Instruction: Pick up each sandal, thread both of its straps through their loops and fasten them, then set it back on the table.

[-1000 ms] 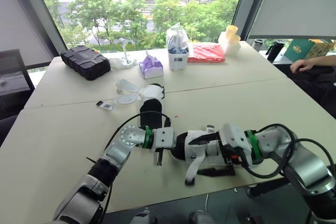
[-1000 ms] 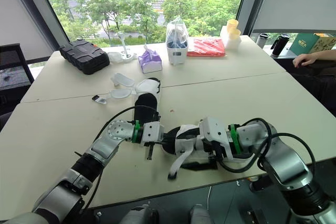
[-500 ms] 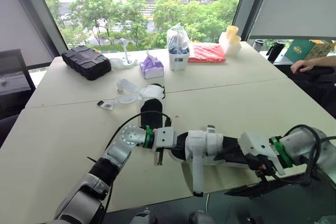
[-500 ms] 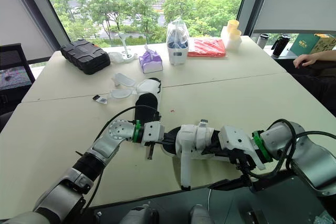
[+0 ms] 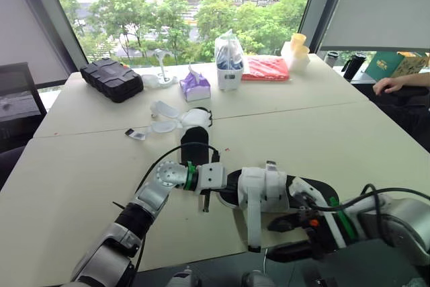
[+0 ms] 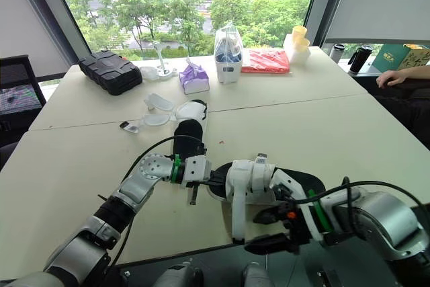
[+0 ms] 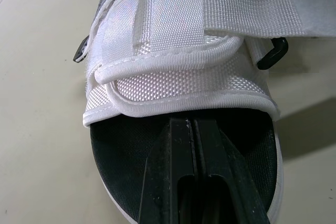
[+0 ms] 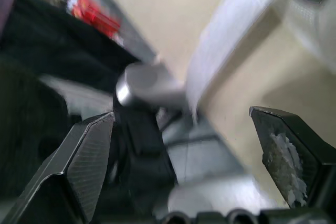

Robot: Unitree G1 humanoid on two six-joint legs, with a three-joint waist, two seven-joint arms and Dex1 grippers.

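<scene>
The left gripper point(image 7: 191, 123) has its two black fingers pressed together with nothing between them, tips resting on the dark footbed at the toe of the sandal point(image 5: 265, 189), just under the front strap; it looks to be pinning the shoe down rather than gripping it. The right gripper point(image 6: 269, 230) is spread wide and empty, low at the near edge of the table point(image 5: 80, 166), just beside the loose strap point(image 5: 254, 223) that hangs over that edge, not touching it as far as I can tell. The sandal lies flat on the table at the near edge, between the two grippers. It is probably light, with a fairly stiff sole and soft, floppy woven straps that sag and twist when let go, so the sole suits steadying, while the strap is best pinched near its free end to steer it into the black loop point(image 7: 273, 53). A second sandal point(image 5: 193, 132) lies further back on the table, well apart.
</scene>
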